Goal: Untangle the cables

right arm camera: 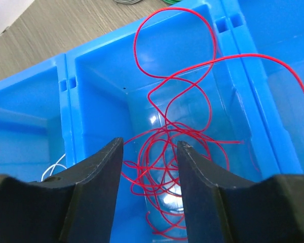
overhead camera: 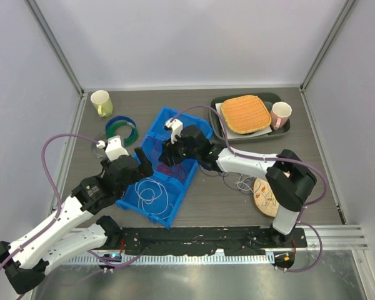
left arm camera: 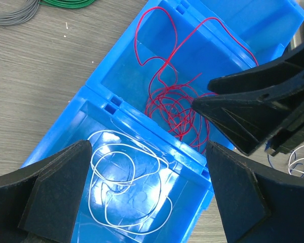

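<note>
A blue three-compartment bin (overhead camera: 164,120) lies tilted mid-table. A loose white cable (overhead camera: 153,192) coils in its near compartment, also in the left wrist view (left arm camera: 126,187). A tangled red cable (left arm camera: 169,101) fills the middle compartment. My left gripper (left arm camera: 149,195) is open and empty above the white cable. My right gripper (right arm camera: 150,147) is open and empty, its jaws straddling the red cable (right arm camera: 177,152) from above without touching it. A small tangle of white and dark wires (overhead camera: 244,183) lies on the table under the right arm.
Blue and green coiled rings (overhead camera: 122,128) and a yellow mug (overhead camera: 100,102) sit at the back left. A dark tray (overhead camera: 279,134) with an orange mat and a pink cup (overhead camera: 280,114) stands at the back right. A wooden disc (overhead camera: 265,195) lies near the right arm.
</note>
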Controlling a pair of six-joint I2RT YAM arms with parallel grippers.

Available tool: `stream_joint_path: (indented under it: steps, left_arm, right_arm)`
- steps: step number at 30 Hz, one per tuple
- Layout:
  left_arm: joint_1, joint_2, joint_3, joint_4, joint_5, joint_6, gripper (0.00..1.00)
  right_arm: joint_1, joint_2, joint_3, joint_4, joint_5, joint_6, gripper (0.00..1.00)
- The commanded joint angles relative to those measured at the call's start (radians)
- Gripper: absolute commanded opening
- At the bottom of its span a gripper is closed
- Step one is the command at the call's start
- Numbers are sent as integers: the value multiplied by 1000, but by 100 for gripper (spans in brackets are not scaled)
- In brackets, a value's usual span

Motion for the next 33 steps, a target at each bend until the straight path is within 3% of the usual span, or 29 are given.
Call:
stream_joint_path:
  steps: [1, 11, 18, 26, 33]
  left_arm:
    - [-3, -6, 24, 32, -26, -12, 100]
    - [-3, 1, 24, 34, -25, -11, 100]
    - [-2, 10, 24, 35, -25, -9, 100]
    - [-2, 14, 22, 45, -14, -3, 100]
    - [-3, 11, 19, 43, -17, -1, 100]
  right_arm:
    - [25, -124, 27, -60, 170, -10, 55]
    - [2, -239, 1, -201, 560, 98, 57]
    - [-73, -164, 104, -361, 479, 165, 55]
    - [-193, -11, 273, -413, 240, 156, 52]
    - [-210, 105, 388, -477, 112, 167, 53]
